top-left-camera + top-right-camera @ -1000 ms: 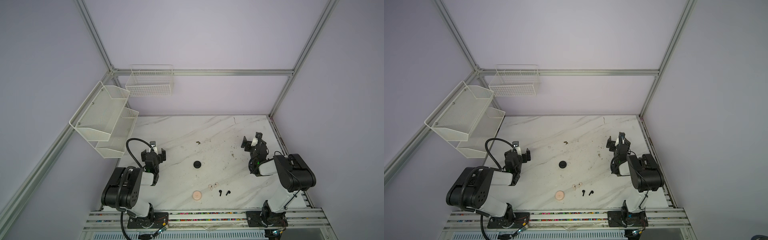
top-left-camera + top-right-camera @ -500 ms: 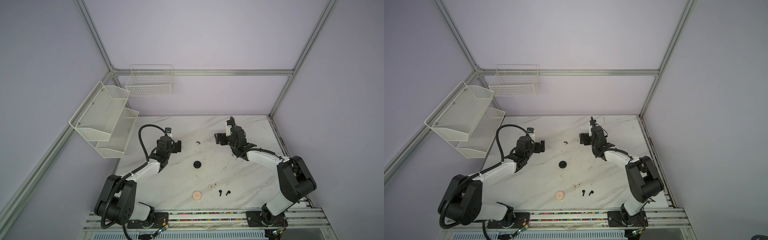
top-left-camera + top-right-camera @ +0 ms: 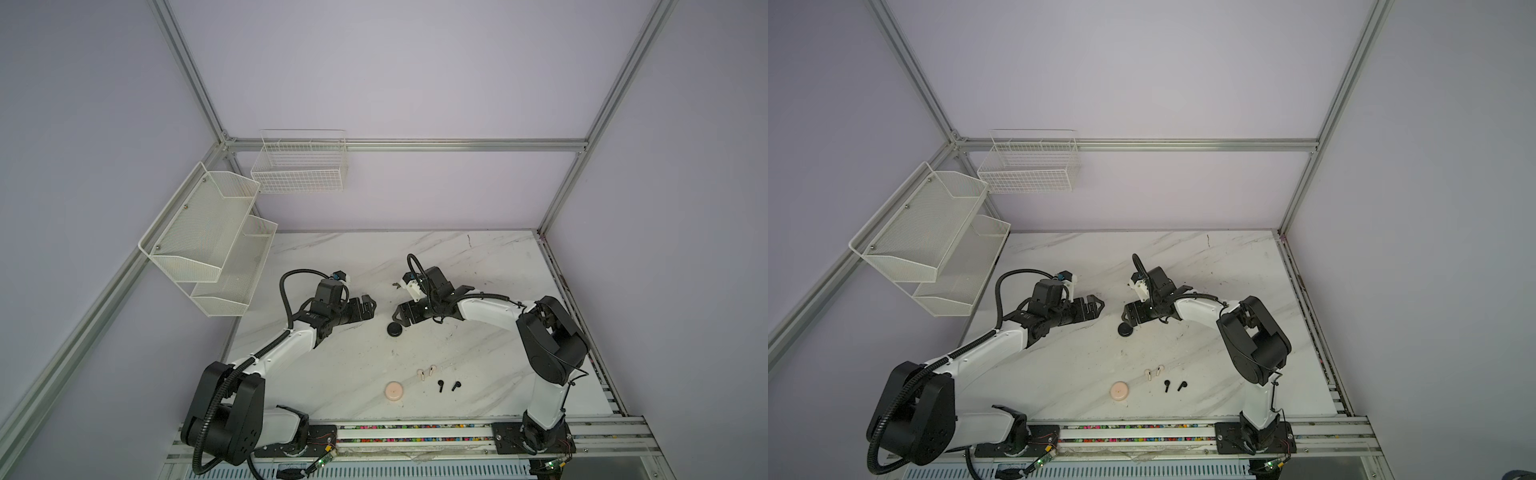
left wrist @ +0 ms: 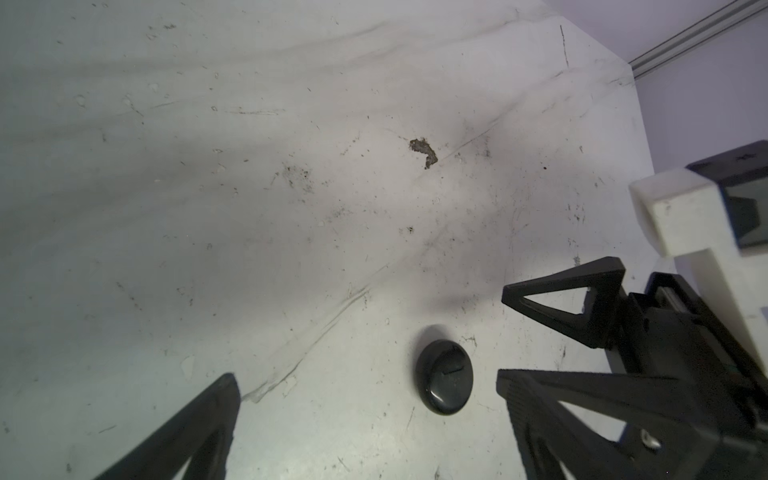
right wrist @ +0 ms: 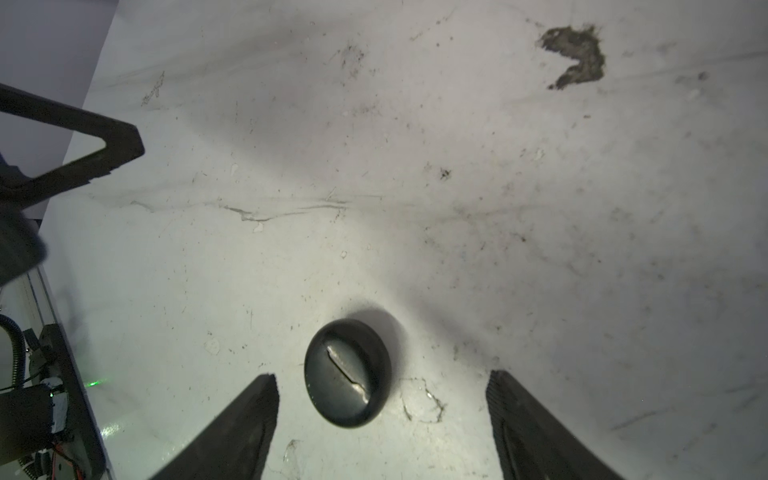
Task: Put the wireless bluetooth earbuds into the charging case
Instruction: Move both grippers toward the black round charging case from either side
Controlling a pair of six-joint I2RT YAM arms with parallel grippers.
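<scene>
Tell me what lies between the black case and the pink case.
Nothing: in both top views only bare tabletop separates the black case from the pink case.

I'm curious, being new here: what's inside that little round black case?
Its inside is hidden: the black case lies closed on the table. Both black earbuds lie outside it.

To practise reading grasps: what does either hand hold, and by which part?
Nothing is held: the left hand is open, empty; the right hand is open, the black case untouched below its fingertips.
</scene>
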